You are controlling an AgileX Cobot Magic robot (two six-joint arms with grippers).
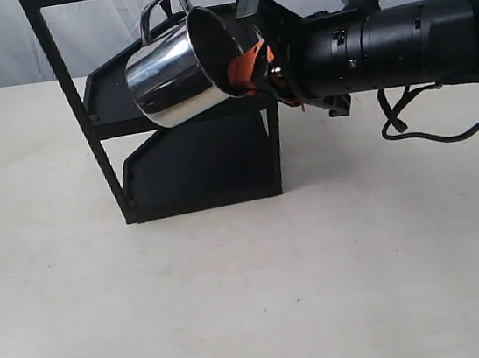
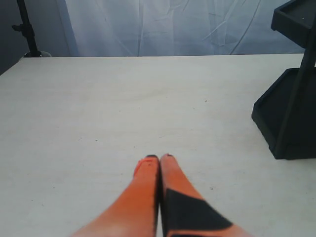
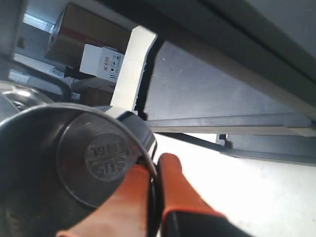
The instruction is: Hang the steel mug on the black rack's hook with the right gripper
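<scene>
The steel mug (image 1: 174, 73) hangs in the air, tipped on its side with its mouth toward the right arm and its looped handle (image 1: 161, 11) up, just under the black rack's (image 1: 111, 174) top bar. My right gripper (image 1: 247, 66) is shut on the mug's rim, one orange finger inside and one outside. The right wrist view looks into the mug (image 3: 59, 168), with the fingers (image 3: 173, 182) pinching its rim and a rack bar (image 3: 232, 123) beyond. The left gripper (image 2: 159, 159) is shut on nothing, low over the table, and does not show in the exterior view.
The rack stands at the back middle of the pale table (image 1: 237, 294), with two tray shelves (image 1: 193, 163). Its lower corner (image 2: 289, 123) lies to one side of the left gripper. A black cable (image 1: 426, 123) droops under the right arm.
</scene>
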